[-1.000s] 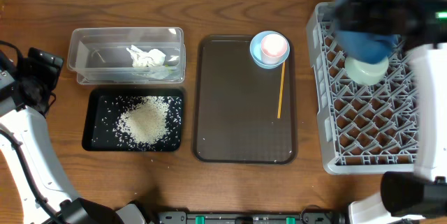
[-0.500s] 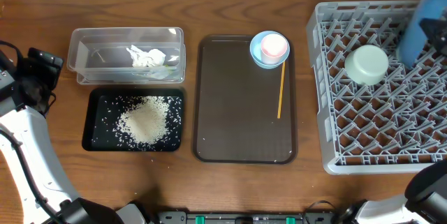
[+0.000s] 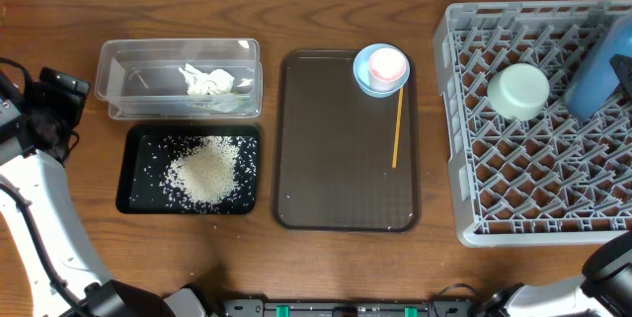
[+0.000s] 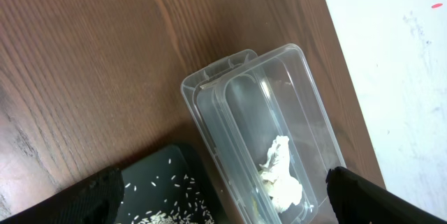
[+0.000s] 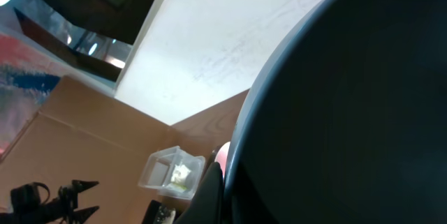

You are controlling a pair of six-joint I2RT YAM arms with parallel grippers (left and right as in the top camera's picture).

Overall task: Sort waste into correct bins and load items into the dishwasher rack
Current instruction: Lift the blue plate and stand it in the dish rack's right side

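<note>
Loading stage: right gripper [image 5: 214,183] is pinching dark-blue bowl [image 3: 595,75] (blurred, tilted) over right edge of dishwasher rack [image 3: 446,119]; mint-green bowl [image 3: 518,91] is sitting upside down inside; left gripper [image 4: 225,182], 2 fingers [image 4: 98,192] spread, is hovering above clear tub [image 4: 193,88].

The desk [image 3: 326,21] was brown wood with clear grain and a low sheen. Ahead of the left fingers [image 4: 98,196], the tub [image 4: 230,84] was clear, glossy plastic, and the paper [image 4: 279,175] in it was white and crumpled. The black tray [image 3: 133,174] looked smooth and the grains [image 3: 204,171] matt. The brown tray [image 3: 336,179] shone faintly. The rack [image 3: 513,189] was matt grey plastic, and the blue bowl [image 3: 600,70] was smooth.
</note>
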